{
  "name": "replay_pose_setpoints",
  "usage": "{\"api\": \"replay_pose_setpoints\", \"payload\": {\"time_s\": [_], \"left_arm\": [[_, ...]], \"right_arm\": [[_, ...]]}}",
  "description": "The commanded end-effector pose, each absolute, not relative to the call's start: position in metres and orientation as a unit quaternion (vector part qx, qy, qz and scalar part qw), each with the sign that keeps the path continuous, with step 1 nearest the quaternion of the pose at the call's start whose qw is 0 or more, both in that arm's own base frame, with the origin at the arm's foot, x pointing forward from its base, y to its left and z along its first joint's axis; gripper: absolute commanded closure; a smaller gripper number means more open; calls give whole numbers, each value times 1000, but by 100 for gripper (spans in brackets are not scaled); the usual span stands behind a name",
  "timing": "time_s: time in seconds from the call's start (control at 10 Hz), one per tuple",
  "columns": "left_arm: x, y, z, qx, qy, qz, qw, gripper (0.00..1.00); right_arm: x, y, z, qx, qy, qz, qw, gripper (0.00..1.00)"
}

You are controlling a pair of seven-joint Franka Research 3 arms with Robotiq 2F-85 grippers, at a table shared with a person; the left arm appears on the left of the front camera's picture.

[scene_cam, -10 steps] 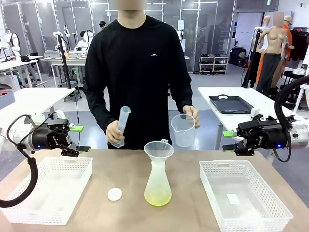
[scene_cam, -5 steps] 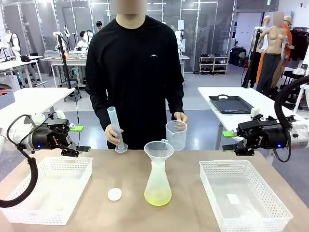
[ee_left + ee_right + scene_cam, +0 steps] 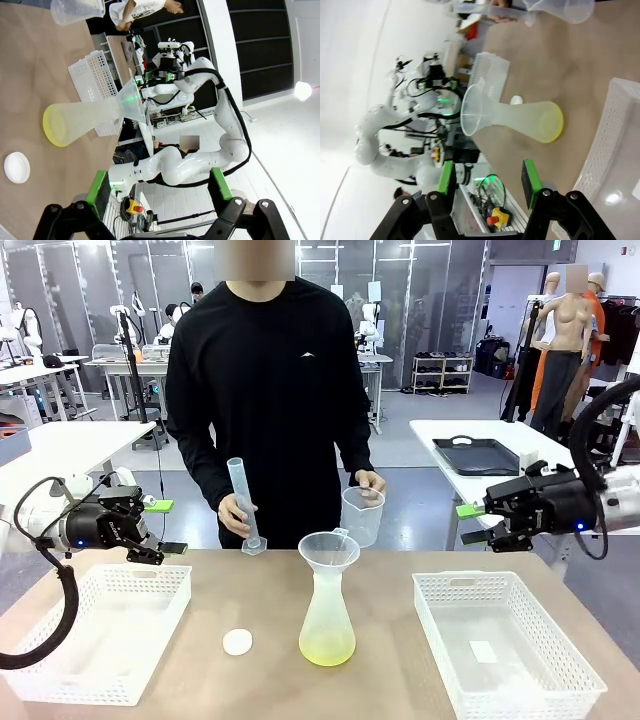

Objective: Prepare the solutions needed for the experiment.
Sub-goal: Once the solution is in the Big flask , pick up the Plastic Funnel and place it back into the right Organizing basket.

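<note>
cylinder (image 3: 243, 508) and beaker (image 3: 362, 516) lowered; flask (image 3: 327, 610) holds solutions (image 3: 327, 649)

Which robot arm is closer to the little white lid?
Left. The left end effector hovers by the basket beside the lid; the right end effector is far off, beyond the flask.

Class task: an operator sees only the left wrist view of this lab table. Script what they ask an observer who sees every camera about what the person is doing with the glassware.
Operator: A beaker pokes in at my top edge. Is anyone holding it?
Observer: Yes, the person's hand grips it by the rim, beyond the funnel.
Operator: What is the person's other hand doing?
Observer: It holds a graduated cylinder upright, with its base down at the table's far edge.
</note>
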State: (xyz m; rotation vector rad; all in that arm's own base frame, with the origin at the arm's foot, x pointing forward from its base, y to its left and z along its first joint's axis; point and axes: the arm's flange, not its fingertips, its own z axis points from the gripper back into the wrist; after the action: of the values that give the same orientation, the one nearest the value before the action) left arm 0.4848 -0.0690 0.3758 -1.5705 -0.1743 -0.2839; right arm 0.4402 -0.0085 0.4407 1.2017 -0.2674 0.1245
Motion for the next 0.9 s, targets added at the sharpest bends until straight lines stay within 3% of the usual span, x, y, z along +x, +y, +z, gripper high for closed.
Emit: {"api": "replay_pose_setpoints", "payload": {"time_s": [0.0,0.3,0.8], "left_arm": [[485,-71,378,-708,-85,-127,689,0],[485,-71,378,-708,-85,-127,689,0],[485,-71,378,-708,-85,-127,689,0]], "right_arm": [[428,11,466,508,-105,23,854,33],[422,41,492,403,-147,3,903,33],[406,73,509,327,-104,-23,939,33]]}}
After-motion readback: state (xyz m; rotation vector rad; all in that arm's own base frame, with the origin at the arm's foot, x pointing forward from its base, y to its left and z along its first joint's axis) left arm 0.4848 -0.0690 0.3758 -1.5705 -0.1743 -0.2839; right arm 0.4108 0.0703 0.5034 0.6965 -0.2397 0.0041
